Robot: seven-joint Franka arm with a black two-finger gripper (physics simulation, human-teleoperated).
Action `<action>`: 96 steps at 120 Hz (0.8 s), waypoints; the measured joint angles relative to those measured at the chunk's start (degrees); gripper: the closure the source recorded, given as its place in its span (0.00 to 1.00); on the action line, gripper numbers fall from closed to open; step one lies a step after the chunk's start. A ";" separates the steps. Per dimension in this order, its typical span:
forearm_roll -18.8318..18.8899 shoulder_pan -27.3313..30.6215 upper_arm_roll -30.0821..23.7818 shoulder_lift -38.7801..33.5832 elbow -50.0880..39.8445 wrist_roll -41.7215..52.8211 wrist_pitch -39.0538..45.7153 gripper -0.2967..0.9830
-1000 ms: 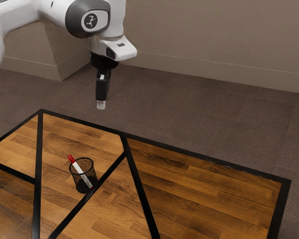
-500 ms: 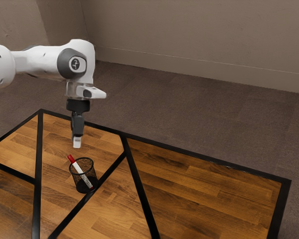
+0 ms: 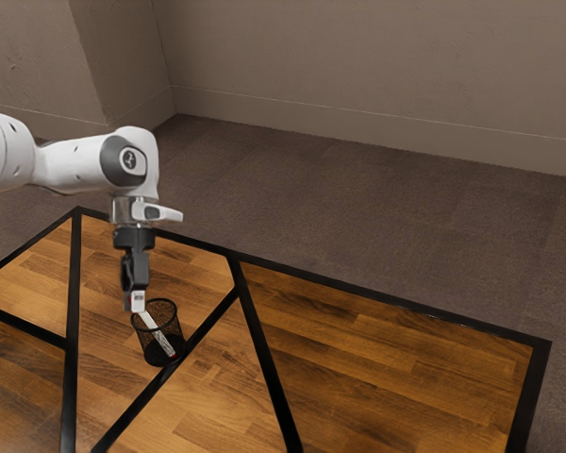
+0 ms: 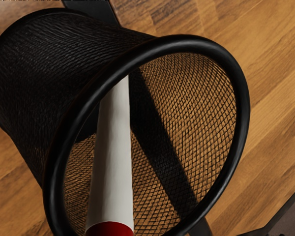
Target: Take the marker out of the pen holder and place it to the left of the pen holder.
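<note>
My gripper (image 3: 135, 301) points down at the marker's upper end in the exterior view, hiding the red cap there; whether it is open or shut cannot be made out. The white marker (image 3: 157, 329) leans inside the black mesh pen holder (image 3: 174, 342), its top beyond the rim toward the exterior view's left. In the wrist view, the marker's white barrel (image 4: 113, 157) slants out of the upright holder (image 4: 34, 73), with part of the red cap (image 4: 111, 230) at the lower edge, close under my hand.
The holder stands on a wooden table (image 3: 387, 368) with black inlaid strips, beside a diagonal strip (image 3: 204, 327). A black border (image 3: 538, 387) edges the tabletop. Carpeted floor (image 3: 358, 208) and a wall (image 3: 358, 66) lie beyond.
My hand has come down and toward the exterior view's left, from high above the table to the marker's top. The red cap, visible before, is now covered. Holder and marker look unmoved.
</note>
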 joint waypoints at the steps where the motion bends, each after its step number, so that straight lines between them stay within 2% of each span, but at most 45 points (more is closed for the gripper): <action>1: -0.01 0.00 -0.01 0.05 0.02 -0.01 -0.01 0.26; 33: -0.27 0.14 -0.07 0.38 0.80 -0.19 -0.20 0.48; 96: 0.01 0.89 -0.11 0.07 1.75 -0.60 -0.11 0.70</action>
